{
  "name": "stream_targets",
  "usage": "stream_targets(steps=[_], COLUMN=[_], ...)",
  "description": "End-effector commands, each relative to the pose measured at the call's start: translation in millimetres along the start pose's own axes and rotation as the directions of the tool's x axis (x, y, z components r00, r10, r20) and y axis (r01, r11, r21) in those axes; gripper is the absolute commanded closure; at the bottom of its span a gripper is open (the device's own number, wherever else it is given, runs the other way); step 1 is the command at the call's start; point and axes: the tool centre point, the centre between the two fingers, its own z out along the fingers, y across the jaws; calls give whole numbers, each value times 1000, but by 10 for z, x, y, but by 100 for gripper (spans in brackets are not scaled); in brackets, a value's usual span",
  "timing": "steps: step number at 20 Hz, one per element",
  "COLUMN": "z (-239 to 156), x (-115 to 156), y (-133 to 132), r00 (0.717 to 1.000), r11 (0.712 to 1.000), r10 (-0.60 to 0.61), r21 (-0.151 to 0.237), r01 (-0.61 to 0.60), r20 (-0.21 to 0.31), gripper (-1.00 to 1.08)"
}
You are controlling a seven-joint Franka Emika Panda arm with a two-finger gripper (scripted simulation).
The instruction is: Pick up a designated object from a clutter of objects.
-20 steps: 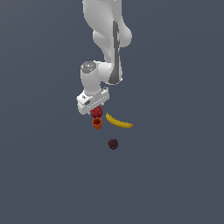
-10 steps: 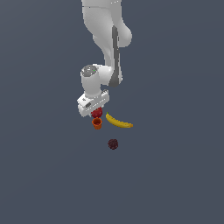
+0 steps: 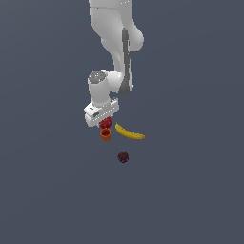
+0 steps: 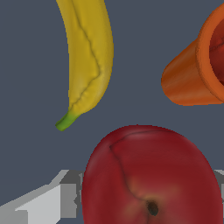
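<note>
The white arm (image 3: 116, 45) is reaching down from above, and its end effector (image 3: 104, 122) is sitting low over the little pile of things on the dark gray tabletop (image 3: 190, 190). The apple (image 3: 106, 123) is right at the end effector, tucked in at its tip, so only a bit of red is peeking out below the white hand in the exterior view. In the wrist view the apple (image 4: 148, 179) is looking very big and shiny, with its dark stem spot facing the camera, and gray finger (image 4: 65, 199) parts are showing on both sides of it. The fingers are sitting close by the apple's sides, but I cannot tell if they are squeezing it or only standing next to it, so I cannot tell if the end effector is holding it. The cup (image 3: 106, 134) is just past the apple, a bit farther from the end effector, and it is touching or almost touching the apple. In the wrist view the cup (image 4: 197, 70) is standing upright, with its open mouth partly showing. The banana (image 3: 128, 133) is lying flat just beside the end effector, toward the exterior view's right, with its green stem end (image 4: 64, 122) pointing near the apple but not touching it. The ball (image 3: 123, 157) is sitting by itself, well apart from the end effector and the other things.
</note>
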Motion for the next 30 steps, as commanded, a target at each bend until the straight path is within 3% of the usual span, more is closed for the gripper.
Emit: stream_targets(steps=[1,14,30], z=[-6,-408,-1593], x=[8,410,1604], y=[0,-75,-290], r00=[1000,1000,1000], r11=[1000,1000,1000], r10=[0,1,1], r21=[0,-1,-3], r01=[0,-1,-1], r20=[0,2,4], gripper=[108,108,108])
